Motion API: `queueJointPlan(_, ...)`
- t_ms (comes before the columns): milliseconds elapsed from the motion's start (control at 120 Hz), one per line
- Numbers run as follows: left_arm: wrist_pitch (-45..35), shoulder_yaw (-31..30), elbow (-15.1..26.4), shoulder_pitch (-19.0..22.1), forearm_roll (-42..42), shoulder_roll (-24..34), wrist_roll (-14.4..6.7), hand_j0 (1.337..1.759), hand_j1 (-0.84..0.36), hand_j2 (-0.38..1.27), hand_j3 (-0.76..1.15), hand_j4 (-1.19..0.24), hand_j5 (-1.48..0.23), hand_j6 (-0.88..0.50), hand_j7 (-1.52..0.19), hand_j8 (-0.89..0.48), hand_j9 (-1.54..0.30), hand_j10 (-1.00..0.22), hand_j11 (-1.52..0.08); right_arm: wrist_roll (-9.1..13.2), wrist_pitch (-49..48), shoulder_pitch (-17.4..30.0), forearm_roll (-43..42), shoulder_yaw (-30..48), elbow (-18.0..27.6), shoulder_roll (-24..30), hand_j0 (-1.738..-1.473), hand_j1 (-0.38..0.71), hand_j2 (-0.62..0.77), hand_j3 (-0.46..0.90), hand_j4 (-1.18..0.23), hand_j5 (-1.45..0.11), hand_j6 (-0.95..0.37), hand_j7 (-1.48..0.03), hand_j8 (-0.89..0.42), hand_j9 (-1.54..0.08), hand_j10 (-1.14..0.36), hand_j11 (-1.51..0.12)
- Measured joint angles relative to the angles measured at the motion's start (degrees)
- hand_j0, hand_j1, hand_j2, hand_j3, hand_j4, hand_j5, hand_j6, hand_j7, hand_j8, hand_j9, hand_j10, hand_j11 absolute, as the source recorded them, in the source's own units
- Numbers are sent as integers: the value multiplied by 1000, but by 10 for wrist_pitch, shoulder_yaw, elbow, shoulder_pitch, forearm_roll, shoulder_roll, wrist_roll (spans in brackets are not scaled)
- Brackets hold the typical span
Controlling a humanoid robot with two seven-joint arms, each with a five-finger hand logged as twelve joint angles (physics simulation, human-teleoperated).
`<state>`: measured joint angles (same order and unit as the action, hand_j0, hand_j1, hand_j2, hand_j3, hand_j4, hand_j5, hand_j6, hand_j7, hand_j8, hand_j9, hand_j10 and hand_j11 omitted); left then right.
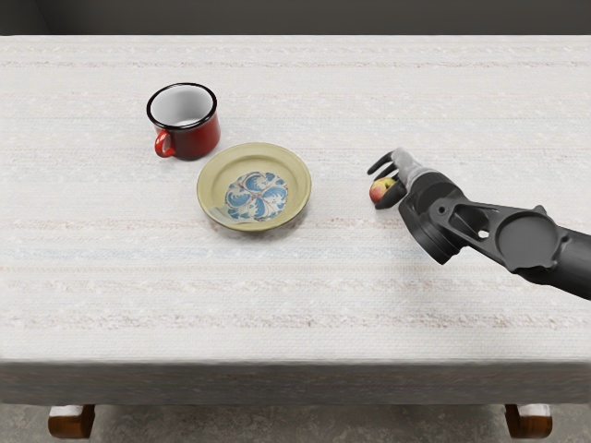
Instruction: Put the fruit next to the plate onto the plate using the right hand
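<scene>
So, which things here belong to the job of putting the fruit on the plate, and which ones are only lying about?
Belong to the job:
fruit, on the table, right of the plate
plate, nothing on it yet
right hand, closed around the fruit

Only lying about:
red mug, behind the plate, to its left

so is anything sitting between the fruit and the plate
Nothing visible. Only tablecloth lies between the fruit, gripped by the right hand, and the plate to its left. The red mug stands behind the plate, off that path.
</scene>
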<state>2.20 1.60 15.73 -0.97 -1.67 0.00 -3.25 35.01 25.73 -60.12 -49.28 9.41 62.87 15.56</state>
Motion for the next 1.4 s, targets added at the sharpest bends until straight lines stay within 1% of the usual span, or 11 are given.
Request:
queueJointPlan(308,0,0,0,0,0,0,0,1658,349,0,0,0,0,0,0,0,0,0,0,0,-17,0,0,4,0,3,-1651,257,115,0,-650,-851,-531,-847,-358,-866,-560,-868)
queueJointPlan(550,0,0,0,0,0,0,0,1658,349,0,0,0,0,0,0,0,0,0,0,0,-18,-9,4,51,3,4,-1653,226,132,1,-651,-908,-549,-874,-380,-910,-568,-916)
queueJointPlan(667,0,0,0,0,0,0,0,1658,349,0,0,0,0,0,0,0,0,0,0,0,-19,-25,4,63,10,-3,-1654,224,81,1,-633,-898,-537,-857,-366,-897,-556,-904)
queueJointPlan(783,0,0,0,0,0,0,0,1658,349,0,0,0,0,0,0,0,0,0,0,0,-26,-50,5,71,17,-24,-1655,233,111,1,-622,-890,-543,-846,-371,-885,-561,-891)
queueJointPlan(950,0,0,0,0,0,0,0,1658,349,0,0,0,0,0,0,0,0,0,0,0,-37,-77,6,71,20,-83,-1657,244,134,2,-611,-888,-539,-838,-368,-880,-561,-886)
queueJointPlan(1058,0,0,0,0,0,0,0,1658,349,0,0,0,0,0,0,0,0,0,0,0,-39,-77,7,69,20,-106,-1658,257,158,2,-603,-894,-536,-836,-360,-882,-553,-888)
queueJointPlan(1117,0,0,0,0,0,0,0,1658,349,0,0,0,0,0,0,0,0,0,0,0,-39,-72,7,68,19,-115,-1657,244,89,0,-601,-895,-523,-835,-342,-879,-541,-884)
queueJointPlan(1217,0,0,0,0,0,0,0,1658,349,0,0,0,0,0,0,0,0,0,0,0,-39,-59,7,65,12,-130,-1658,260,198,1,-605,-889,-549,-835,-371,-869,-567,-871)
queueJointPlan(1250,0,0,0,0,0,0,0,1658,349,0,0,0,0,0,0,0,0,0,0,0,-39,-57,6,62,10,-135,-1658,252,187,0,-584,-859,-542,-806,-373,-840,-560,-838)
queueJointPlan(1325,0,0,0,0,0,0,0,1658,349,0,0,0,0,0,0,0,0,0,0,0,-38,-54,4,60,7,-142,-1658,85,127,0,-419,-615,-390,-578,-273,-601,-407,-600)
queueJointPlan(1400,0,0,0,0,0,0,0,1658,349,0,0,0,0,0,0,0,0,0,0,0,-39,-53,2,64,13,-132,-1658,-39,87,0,-298,-436,-279,-410,-197,-427,-290,-426)
